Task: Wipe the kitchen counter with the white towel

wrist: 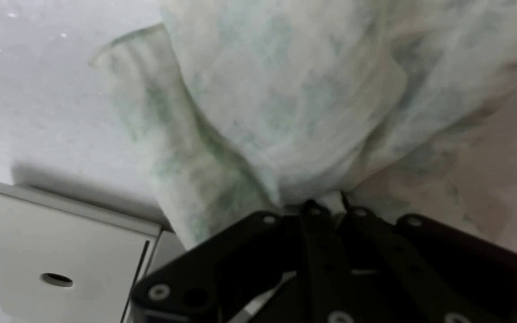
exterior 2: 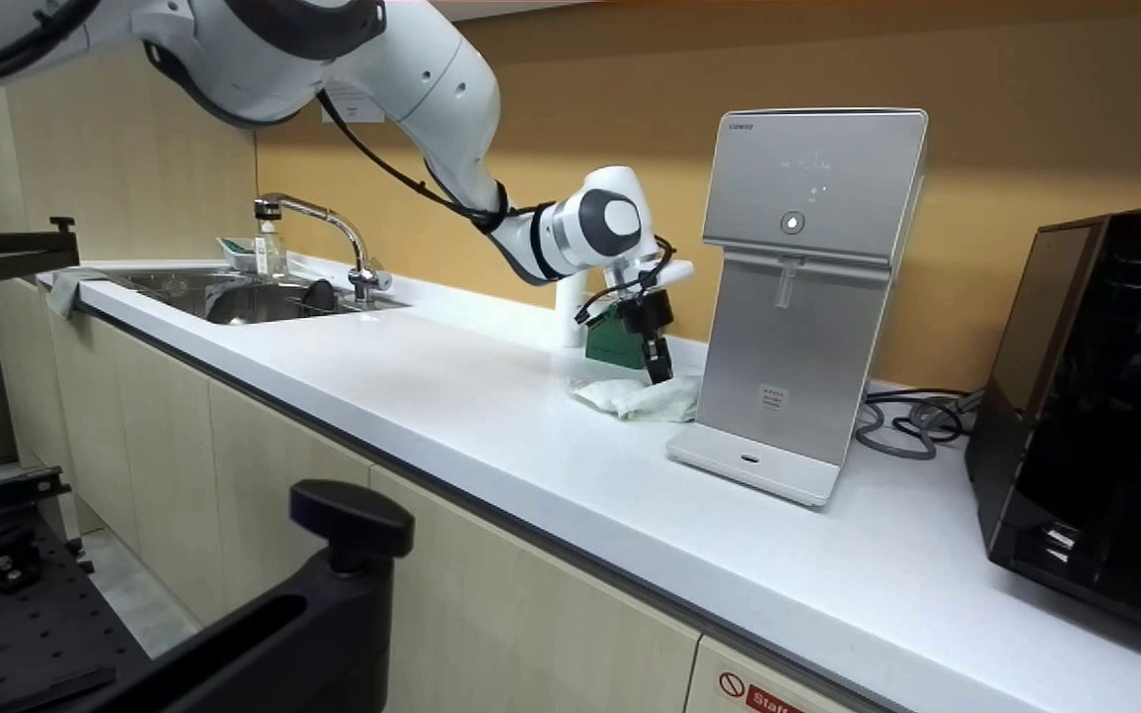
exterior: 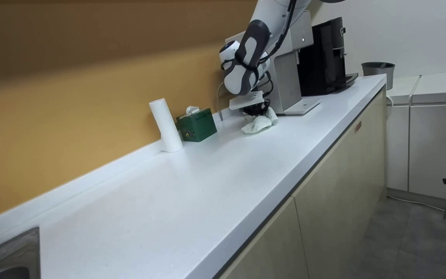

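Observation:
The white towel, with pale green blotches, lies crumpled on the white counter (exterior: 161, 201). It shows in both exterior views (exterior: 261, 124) (exterior 2: 638, 400) and fills much of the wrist view (wrist: 267, 80). My gripper (exterior 2: 662, 378) points down onto the towel, beside the water dispenser. In the wrist view its fingers (wrist: 335, 206) are close together, with a fold of towel pinched between them. The rest of the towel spreads out around the fingertips on the counter. The fingertips are partly hidden by the cloth in an exterior view (exterior: 259, 111).
A silver water dispenser (exterior 2: 798, 337) stands close beside the gripper, its base tray (wrist: 56, 255) near the towel. A green tissue box (exterior: 198, 126) and paper roll (exterior: 167, 126) stand by the wall. A black machine (exterior 2: 1105, 416), cables (exterior 2: 912, 421) and sink (exterior 2: 254, 300) are farther along the counter.

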Robot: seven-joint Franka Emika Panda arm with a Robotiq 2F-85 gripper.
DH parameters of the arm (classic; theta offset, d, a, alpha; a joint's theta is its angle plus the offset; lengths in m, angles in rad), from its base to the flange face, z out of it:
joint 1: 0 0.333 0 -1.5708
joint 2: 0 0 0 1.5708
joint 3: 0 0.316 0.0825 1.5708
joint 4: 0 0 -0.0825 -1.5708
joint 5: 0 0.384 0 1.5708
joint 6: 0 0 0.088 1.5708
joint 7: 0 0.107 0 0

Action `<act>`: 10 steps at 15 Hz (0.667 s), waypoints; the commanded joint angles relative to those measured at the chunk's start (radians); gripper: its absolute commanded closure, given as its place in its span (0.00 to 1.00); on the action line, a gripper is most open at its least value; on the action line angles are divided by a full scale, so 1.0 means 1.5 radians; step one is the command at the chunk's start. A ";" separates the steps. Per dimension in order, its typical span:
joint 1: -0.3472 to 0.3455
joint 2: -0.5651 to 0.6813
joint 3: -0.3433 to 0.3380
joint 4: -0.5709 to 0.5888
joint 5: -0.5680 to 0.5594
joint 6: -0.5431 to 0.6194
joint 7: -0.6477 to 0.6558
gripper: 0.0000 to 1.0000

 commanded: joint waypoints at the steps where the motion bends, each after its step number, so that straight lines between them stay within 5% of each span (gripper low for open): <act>1: 0.014 -0.045 -0.009 -0.151 -0.029 0.019 0.072 0.99; 10: 0.005 -0.225 0.079 -0.368 -0.025 0.025 -0.077 0.99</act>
